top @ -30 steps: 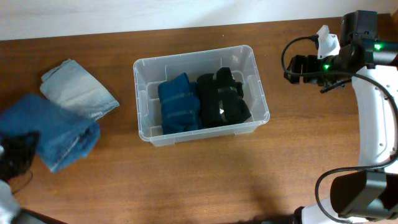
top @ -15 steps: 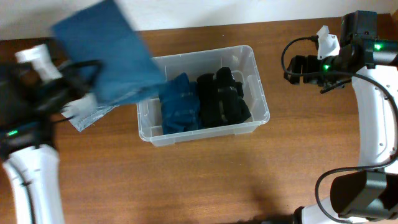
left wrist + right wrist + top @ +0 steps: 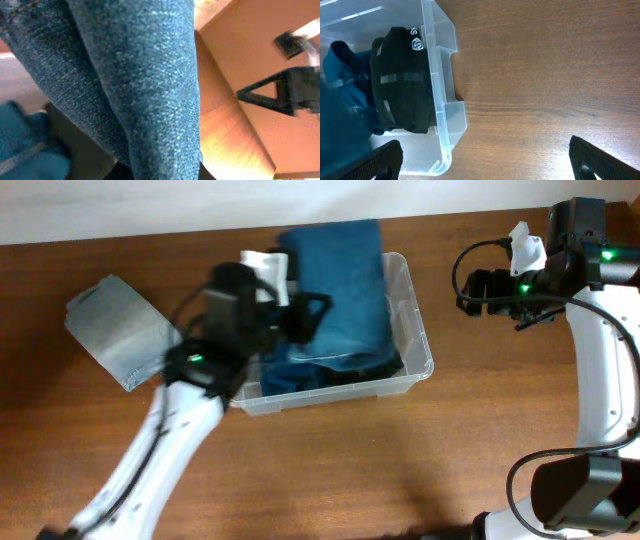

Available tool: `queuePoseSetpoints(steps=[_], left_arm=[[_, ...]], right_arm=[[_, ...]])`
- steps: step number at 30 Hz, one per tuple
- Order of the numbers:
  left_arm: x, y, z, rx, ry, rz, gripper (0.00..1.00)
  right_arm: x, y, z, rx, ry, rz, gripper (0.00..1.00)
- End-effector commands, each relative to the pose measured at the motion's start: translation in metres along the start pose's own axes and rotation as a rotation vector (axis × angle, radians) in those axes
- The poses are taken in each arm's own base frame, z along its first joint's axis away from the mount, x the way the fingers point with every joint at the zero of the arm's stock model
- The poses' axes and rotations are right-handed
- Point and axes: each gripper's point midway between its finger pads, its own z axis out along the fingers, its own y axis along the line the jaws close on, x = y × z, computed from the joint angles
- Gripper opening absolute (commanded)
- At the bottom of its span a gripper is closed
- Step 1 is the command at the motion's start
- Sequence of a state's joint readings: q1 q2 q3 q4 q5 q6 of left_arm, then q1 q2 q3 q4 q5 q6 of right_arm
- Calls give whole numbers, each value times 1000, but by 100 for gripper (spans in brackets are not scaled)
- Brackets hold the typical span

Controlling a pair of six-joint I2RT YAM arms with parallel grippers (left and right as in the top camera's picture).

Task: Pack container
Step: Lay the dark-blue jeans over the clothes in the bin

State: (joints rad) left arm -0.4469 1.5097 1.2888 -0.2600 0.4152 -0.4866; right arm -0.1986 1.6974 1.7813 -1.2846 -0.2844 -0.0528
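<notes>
The clear plastic container point(image 3: 420, 360) stands mid-table with a black garment point(image 3: 402, 85) and a teal one point(image 3: 342, 75) inside. My left gripper point(image 3: 300, 315) is shut on folded blue jeans point(image 3: 340, 285) and holds them above the container, covering most of its inside. In the left wrist view the jeans point(image 3: 140, 75) fill the middle of the frame. My right gripper point(image 3: 485, 160) is open and empty, over bare table to the right of the container point(image 3: 447, 100); it also shows in the overhead view point(image 3: 475, 288).
A folded light grey-blue garment point(image 3: 120, 330) lies on the wooden table point(image 3: 400, 470) at the left. The back wall runs along the far edge.
My left arm has swung right from the table's left side, carrying the blue jeans up and over the container. The right arm has not moved.
</notes>
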Motion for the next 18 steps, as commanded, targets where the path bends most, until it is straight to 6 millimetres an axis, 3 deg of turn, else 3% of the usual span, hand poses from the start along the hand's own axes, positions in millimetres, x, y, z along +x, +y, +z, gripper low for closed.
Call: queuePoseSetpoints(steps=[1, 8, 16, 17, 18], left_arm=[[-11, -7, 21, -16, -51, -59, 1], [27, 15, 64, -83, 43, -109, 1], [52, 33, 81, -124, 117, -134, 1], [54, 35, 80, -130, 126, -137, 3], [57, 38, 79, -143, 139, -142, 14]], right_arm=[[2, -1, -1, 8, 4, -3, 98], [3, -1, -1, 8, 6, -3, 98], [3, -1, -1, 8, 6, -3, 98], [3, -1, -1, 8, 6, -3, 98], [3, -1, -1, 8, 6, -3, 99]])
